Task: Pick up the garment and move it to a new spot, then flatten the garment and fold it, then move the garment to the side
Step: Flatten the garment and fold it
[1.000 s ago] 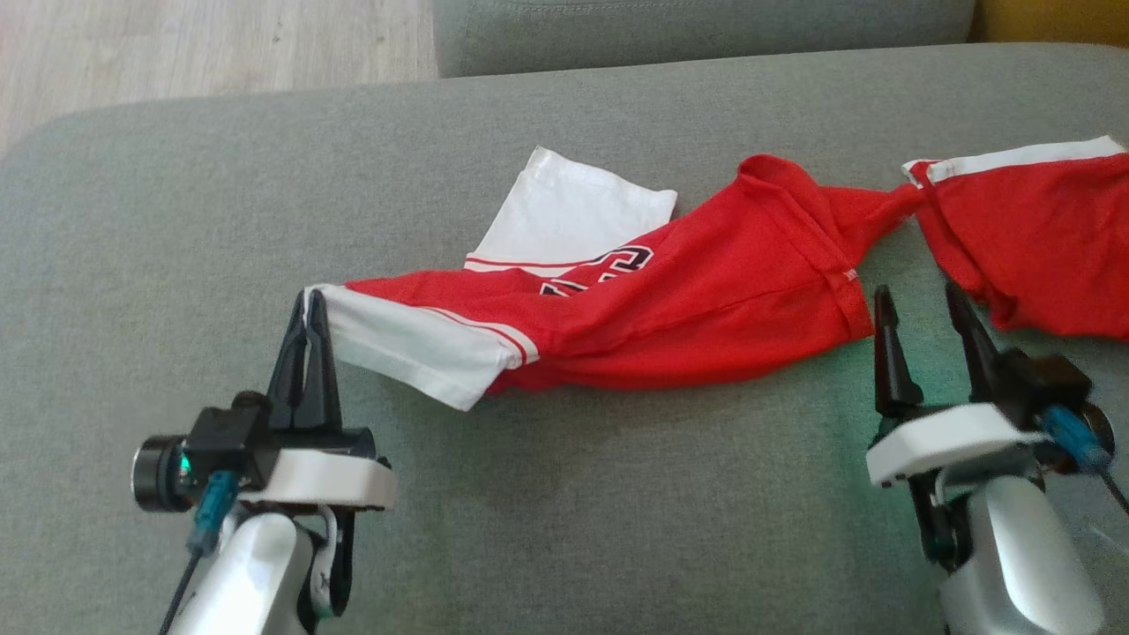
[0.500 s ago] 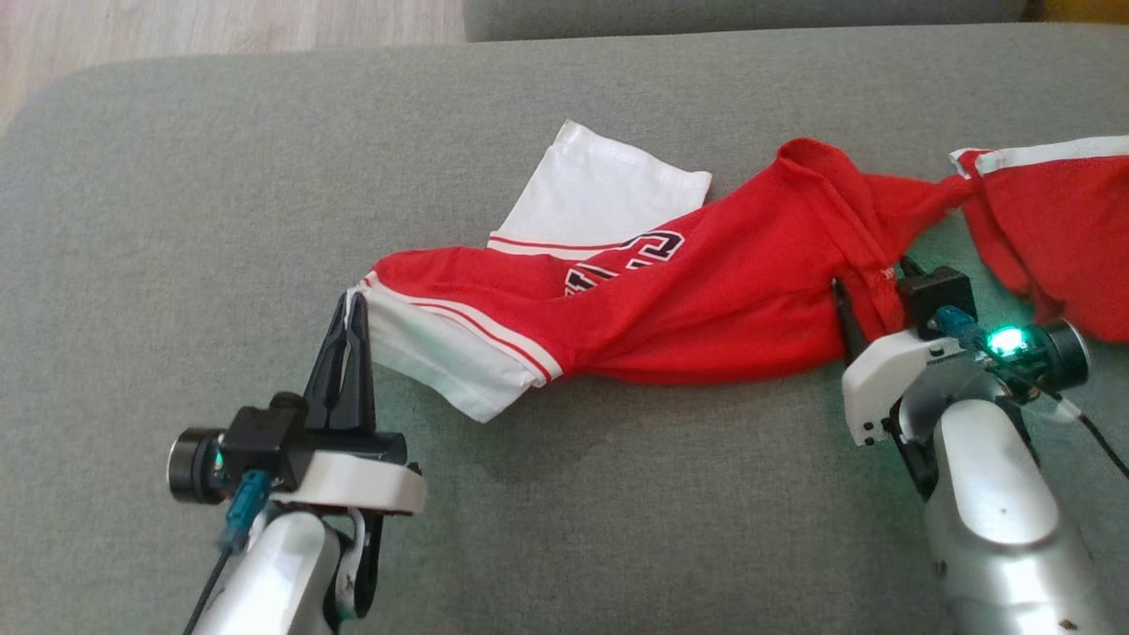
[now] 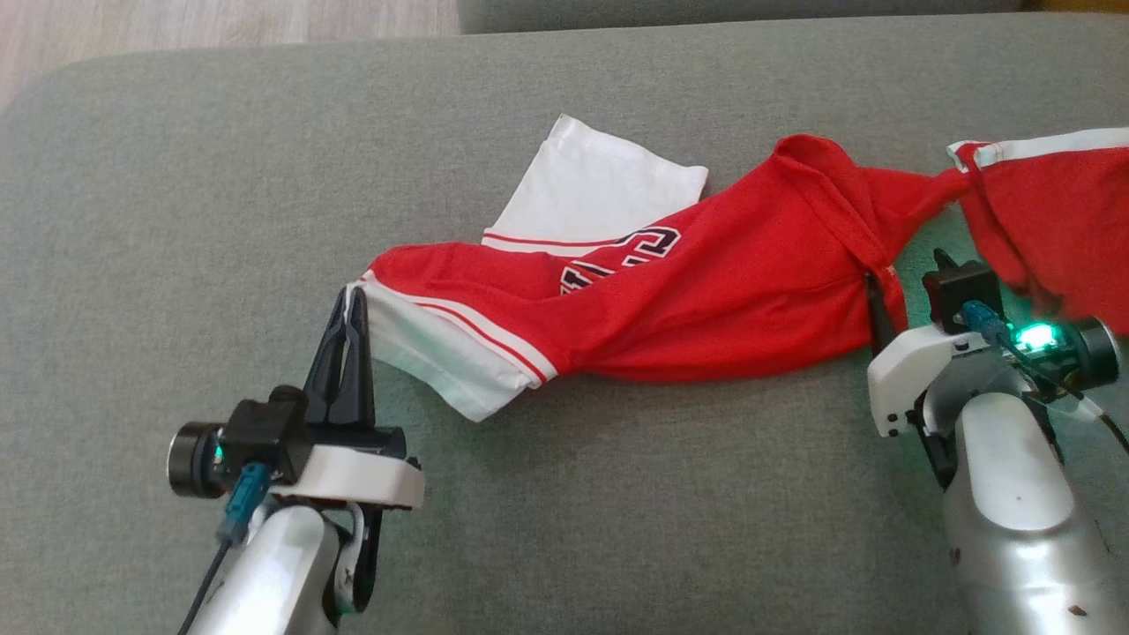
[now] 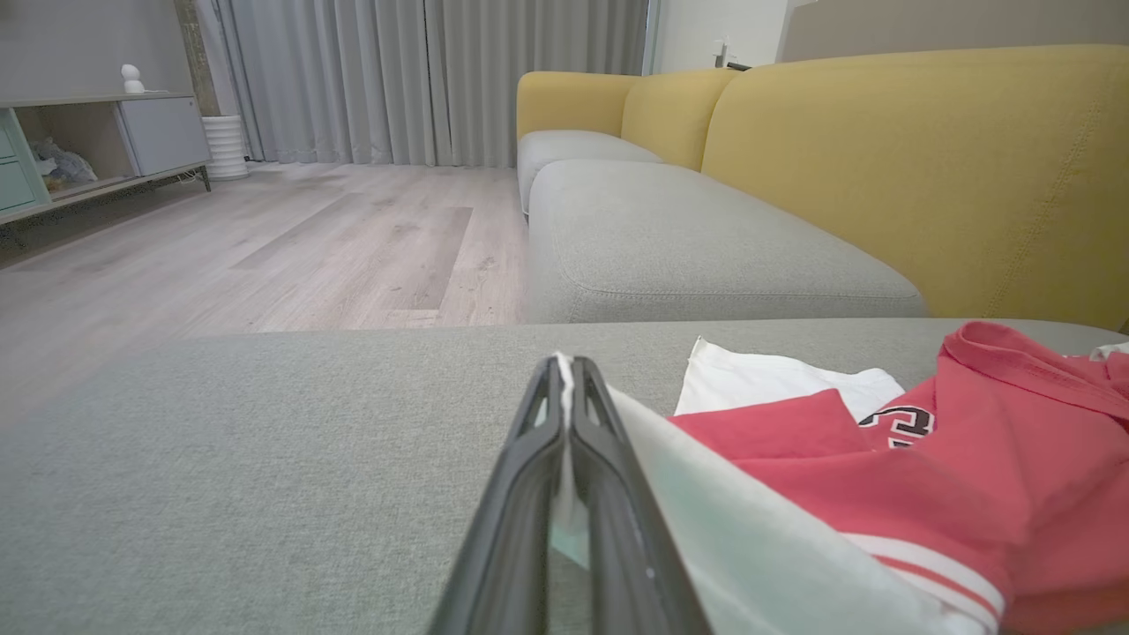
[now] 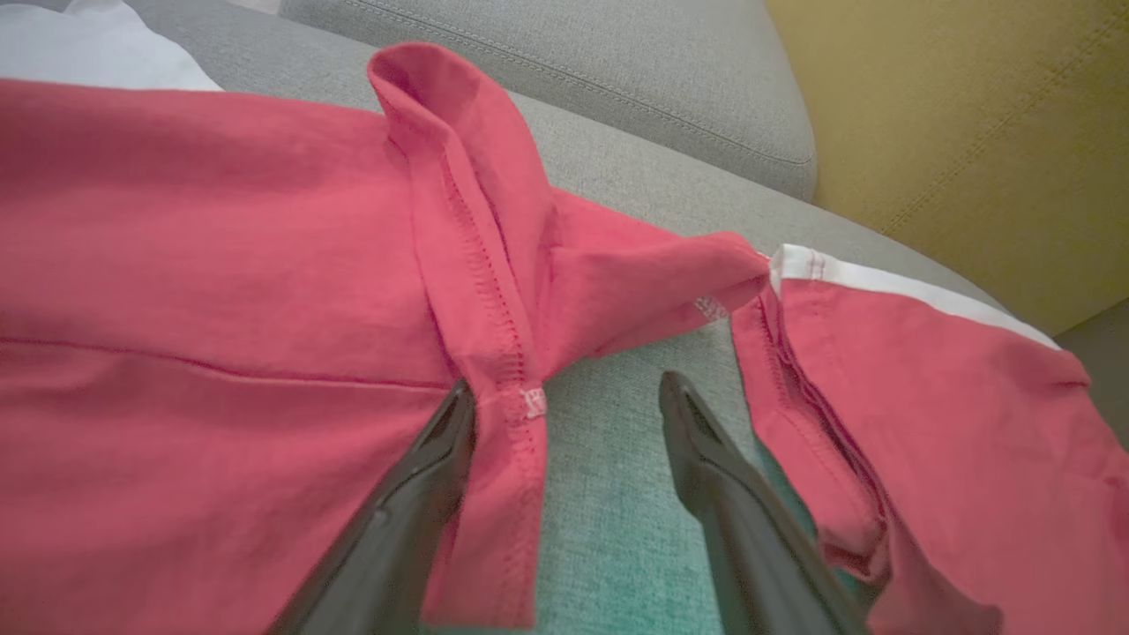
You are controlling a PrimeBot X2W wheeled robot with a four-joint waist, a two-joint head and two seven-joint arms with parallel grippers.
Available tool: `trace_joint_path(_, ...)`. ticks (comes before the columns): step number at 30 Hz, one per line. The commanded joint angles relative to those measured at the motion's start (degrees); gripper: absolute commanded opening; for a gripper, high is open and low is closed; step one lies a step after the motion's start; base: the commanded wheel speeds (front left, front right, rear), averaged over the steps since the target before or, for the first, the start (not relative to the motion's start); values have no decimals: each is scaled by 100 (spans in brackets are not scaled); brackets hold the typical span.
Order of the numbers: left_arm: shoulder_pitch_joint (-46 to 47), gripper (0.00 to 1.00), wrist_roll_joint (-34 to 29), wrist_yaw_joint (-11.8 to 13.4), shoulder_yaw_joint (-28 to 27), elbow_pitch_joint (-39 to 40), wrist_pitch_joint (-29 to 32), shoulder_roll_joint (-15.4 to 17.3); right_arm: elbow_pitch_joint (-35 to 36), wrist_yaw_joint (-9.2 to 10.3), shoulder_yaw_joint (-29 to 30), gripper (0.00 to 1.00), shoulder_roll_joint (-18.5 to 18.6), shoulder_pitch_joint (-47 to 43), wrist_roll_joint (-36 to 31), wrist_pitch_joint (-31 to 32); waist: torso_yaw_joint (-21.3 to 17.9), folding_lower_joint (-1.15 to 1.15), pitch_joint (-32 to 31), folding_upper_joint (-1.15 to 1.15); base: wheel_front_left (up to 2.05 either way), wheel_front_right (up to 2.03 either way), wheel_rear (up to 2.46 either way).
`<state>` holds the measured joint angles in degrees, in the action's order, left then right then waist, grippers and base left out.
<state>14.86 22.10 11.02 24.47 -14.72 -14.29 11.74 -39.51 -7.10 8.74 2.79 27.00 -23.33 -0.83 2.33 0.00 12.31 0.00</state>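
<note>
The left pincer (image 3: 348,304) and right pincer (image 5: 566,388) each have two long tapering black fingers (image 3: 344,379), a white rounded mount (image 3: 357,476) and a silver forearm (image 3: 1005,494). A black camera barrel (image 3: 190,447) sits at the left mount's 9 o'clock, and a green light (image 3: 1034,336) at the right mount's 3 o'clock.

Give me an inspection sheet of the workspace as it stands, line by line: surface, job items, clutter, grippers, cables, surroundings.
Surface: grey cushion, plain fabric.
Job's things: red and white garment, lying twisted and bunched, not flat.
Clutter: nothing seen.
Grippers: left gripper shut on the garment's white edge; right gripper open, the end of a red hem between its fingers.
Cables: teal-plugged cable at the left wrist, a second cable at the right wrist.
Surroundings: wood floor, yellow sofa, grey curtains.
</note>
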Motion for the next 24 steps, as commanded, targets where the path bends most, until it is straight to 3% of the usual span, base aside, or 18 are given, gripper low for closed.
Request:
trace_joint_path(1,258,0,-66,-9,-216,132,-67,49,128,-39,-144,100,9,206,66,-101,-30,0,-14,0,0,0,0)
trace_joint_path(2,259,0,-67,-11,-219,128,-68,48,110,-39,-169,100,9,208,112,-117,-42,0,-16,0,0,0,0)
trace_joint_path(3,260,0,-69,-13,-221,125,-68,49,91,-39,-201,89,9,212,162,-129,-54,0,-16,0,0,0,0)
trace_joint_path(5,264,0,-73,-20,-221,117,-69,51,57,-39,-253,0,9,222,228,-143,-72,0,-20,0,0,0,0)
trace_joint_path(16,144,0,-50,19,-356,72,-70,139,134,-39,-844,0,9,19,1271,-244,-280,0,-330,0,0,0,0)
trace_joint_path(24,-74,0,31,119,-639,306,-70,294,1356,-39,-1559,0,9,-682,2701,-103,-657,0,-681,0,0,0,0)
